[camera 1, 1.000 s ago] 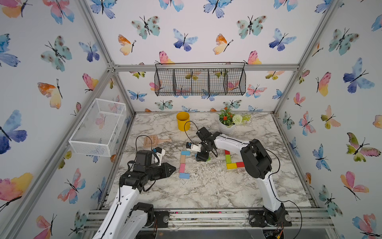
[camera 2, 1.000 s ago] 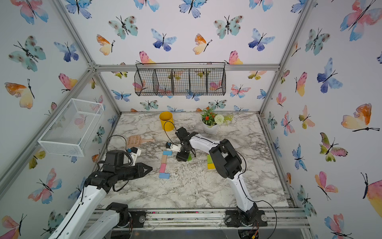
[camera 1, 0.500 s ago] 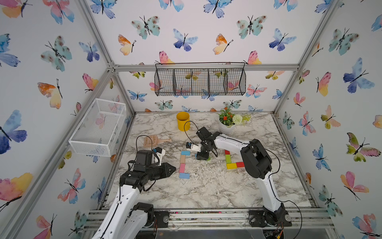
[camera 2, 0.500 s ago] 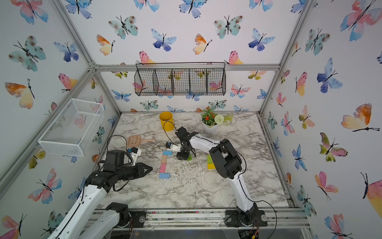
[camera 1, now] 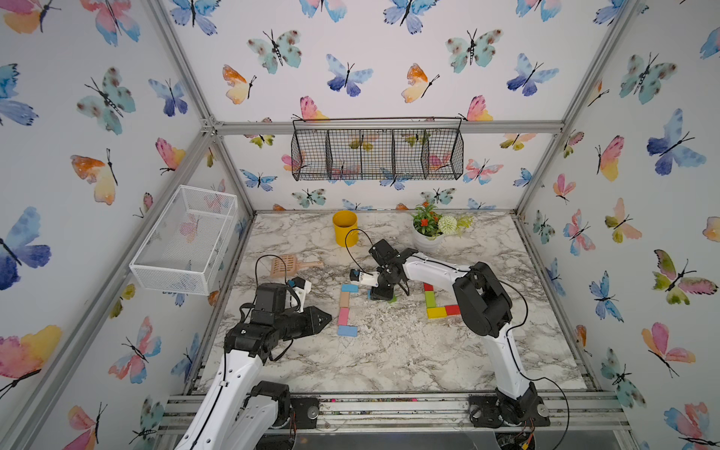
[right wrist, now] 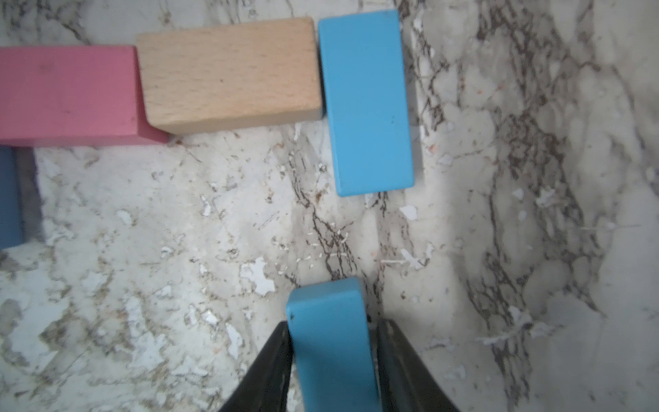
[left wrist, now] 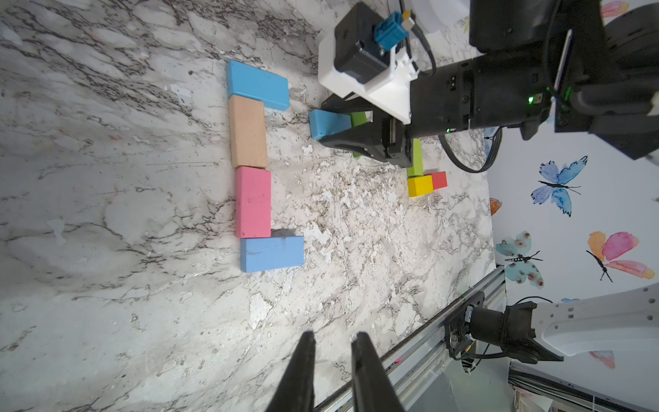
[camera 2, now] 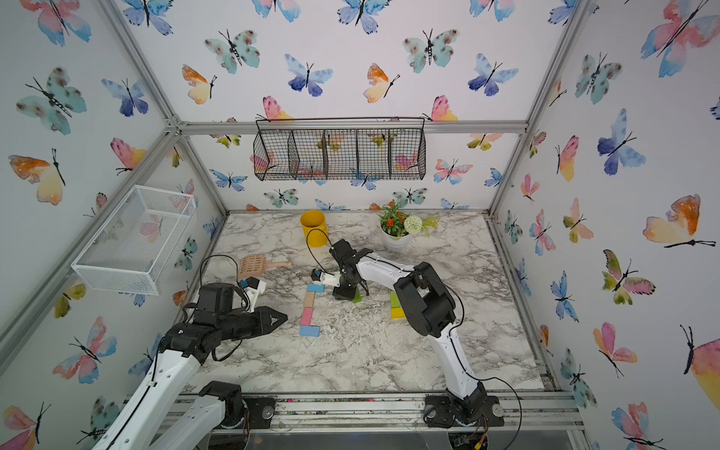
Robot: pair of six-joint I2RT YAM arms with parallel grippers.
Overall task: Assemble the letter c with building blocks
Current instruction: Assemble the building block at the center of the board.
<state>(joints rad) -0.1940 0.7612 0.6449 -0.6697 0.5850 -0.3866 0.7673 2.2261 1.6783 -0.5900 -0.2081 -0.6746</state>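
You have no writing to read here: no word, number, label or brand shows legibly in any view. The flat painted wooden building blocks [left wrist: 247,132] lie with plain faces, and the light-blue wooden block [right wrist: 331,342] nearest the right wrist lens is bare too. Anything finer is too small to tell.

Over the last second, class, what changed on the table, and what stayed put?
The right end effector closed in around the loose blue block. The left end effector, empty, and the four laid blocks stayed put.
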